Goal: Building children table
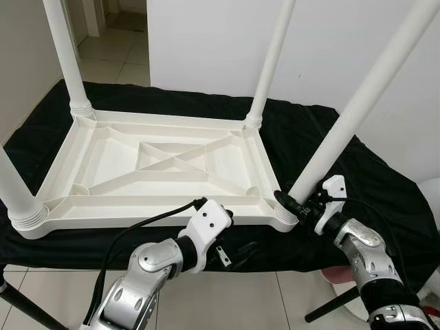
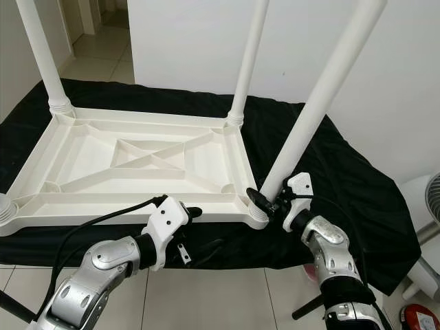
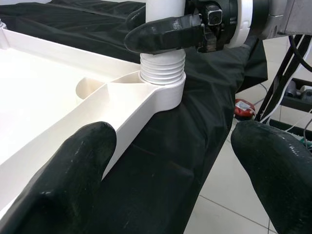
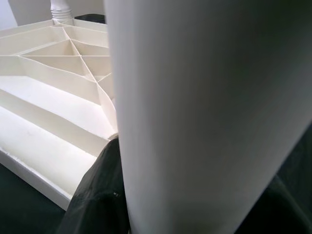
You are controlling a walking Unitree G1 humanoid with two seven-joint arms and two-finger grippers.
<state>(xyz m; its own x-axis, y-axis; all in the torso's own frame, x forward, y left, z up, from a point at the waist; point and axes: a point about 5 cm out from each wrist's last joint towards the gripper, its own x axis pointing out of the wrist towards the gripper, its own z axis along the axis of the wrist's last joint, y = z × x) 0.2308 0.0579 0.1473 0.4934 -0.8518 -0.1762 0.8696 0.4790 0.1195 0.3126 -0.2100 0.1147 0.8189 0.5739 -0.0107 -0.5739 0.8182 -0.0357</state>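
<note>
Inspector: Where is the work piece?

Assessor: The white tabletop (image 1: 165, 165) lies upside down on a surface covered with black cloth (image 1: 330, 158), four legs fitted. The near right leg (image 1: 350, 110) stands at the tray's five o'clock corner.

Inspector: Right gripper?

Assessor: The right gripper (image 1: 294, 199) is clamped on that leg just above its threaded base, one black finger (image 3: 163, 33) wrapped against the tube.

Inspector: Left gripper?

Assessor: The left gripper (image 3: 175, 170) has its fingers spread wide, gripping nothing. One finger (image 3: 68, 170) is at the tabletop's near rim, at six o'clock; the other hangs over the cloth edge.
</note>
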